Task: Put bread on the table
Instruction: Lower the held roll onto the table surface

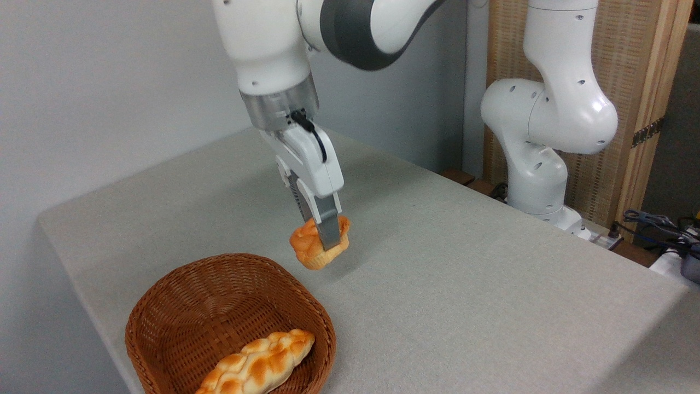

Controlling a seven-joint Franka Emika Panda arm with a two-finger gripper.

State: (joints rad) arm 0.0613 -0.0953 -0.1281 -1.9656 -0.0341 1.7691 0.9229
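A small round golden-orange bread (pixel 310 247) with a knotted top hangs tilted in the air, just past the far right rim of the basket. My gripper (pixel 324 236) is shut on it, one grey finger (pixel 330 229) crossing its front. The bun's paler base points down, a little above the grey-beige table (pixel 465 262), and its faint shadow falls on the cloth to the right.
A brown wicker basket (pixel 180 306) stands at the front left with a long braided loaf (pixel 257 365) lying in it. The arm's white base (pixel 538 180) rises at the table's far right edge. Cables (pixel 656 224) lie beyond the right corner.
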